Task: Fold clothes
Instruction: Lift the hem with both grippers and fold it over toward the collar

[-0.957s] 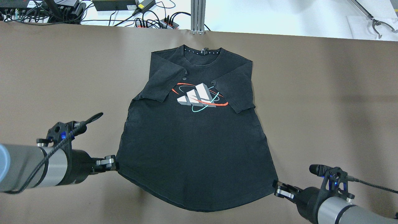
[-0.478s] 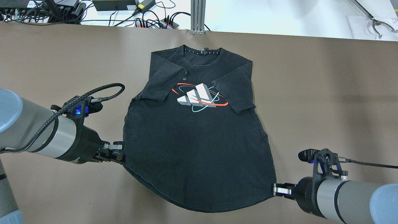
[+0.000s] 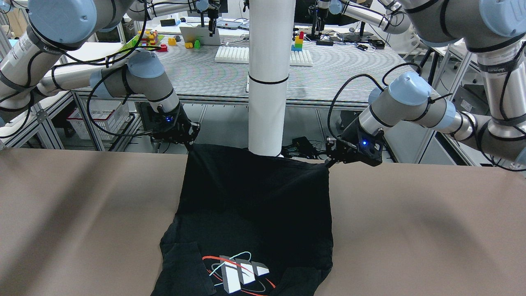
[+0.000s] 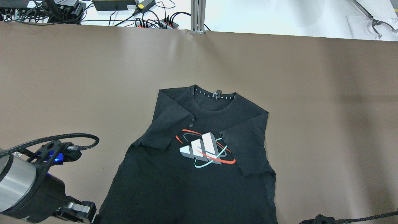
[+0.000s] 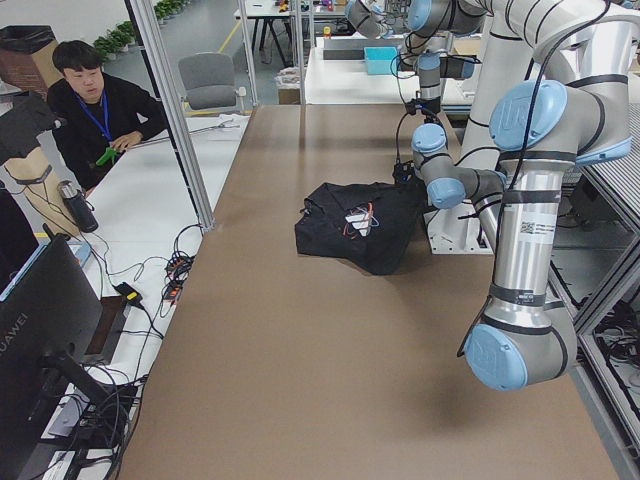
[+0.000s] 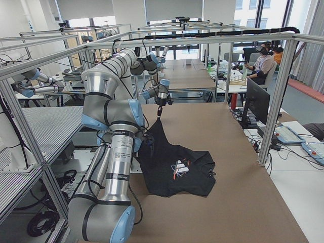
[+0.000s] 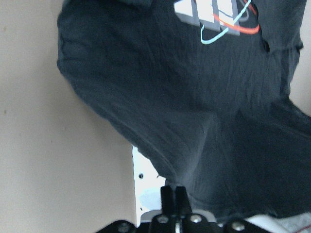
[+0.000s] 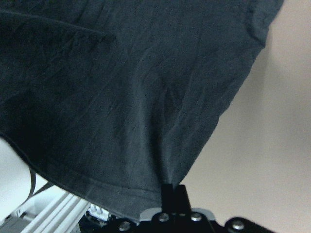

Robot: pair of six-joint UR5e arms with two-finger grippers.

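Shirt (image 4: 192, 180) lies lengthwise away from the post (image 3: 267, 78); left gripper (image 3: 328, 162) and right gripper (image 3: 190, 144) each pinch a hem corner beside it.

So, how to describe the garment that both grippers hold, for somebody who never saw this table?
On the brown table, look near the white post. The black T-shirt lies there, its hem corners pinched by the left gripper and the right gripper. It is the only garment, with a white striped logo ringed in red and turquoise.
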